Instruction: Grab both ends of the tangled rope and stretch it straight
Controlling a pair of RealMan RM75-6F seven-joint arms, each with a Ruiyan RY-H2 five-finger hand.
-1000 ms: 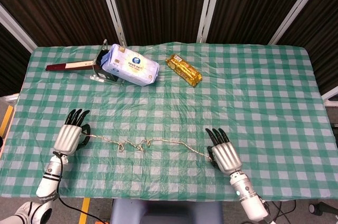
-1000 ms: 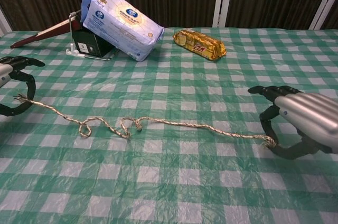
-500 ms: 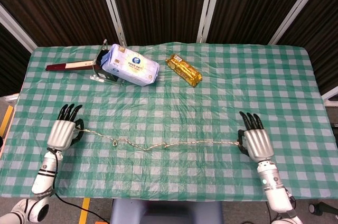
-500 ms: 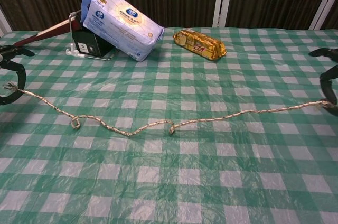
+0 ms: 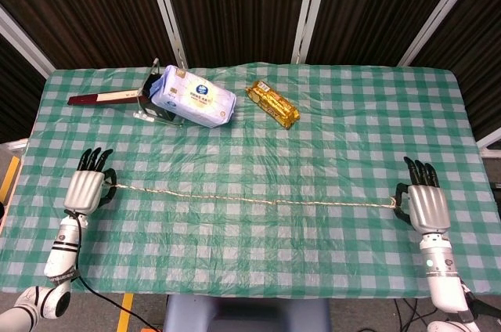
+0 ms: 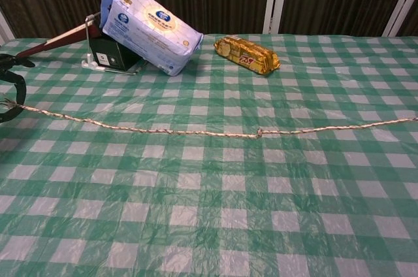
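Note:
A thin beige rope (image 5: 250, 199) lies stretched nearly straight across the green checked table (image 5: 313, 136), with one small knot (image 6: 259, 134) near its middle. My left hand (image 5: 84, 189) pinches the rope's left end at the table's left edge; in the chest view only its dark fingers (image 6: 12, 91) show at the frame's left border. My right hand (image 5: 423, 205) holds the rope's right end near the right edge; the chest view does not show it, and the rope (image 6: 163, 130) runs out of that frame to the right.
At the back left a blue-white packet (image 5: 193, 96) leans on a black stand (image 6: 108, 53) with a dark red handle (image 5: 102, 99). A gold snack packet (image 5: 273, 103) lies at the back centre.
Both hands have moved outward, left hand left and right hand right. The rope's loops have pulled out into a nearly straight line with one small knot left.

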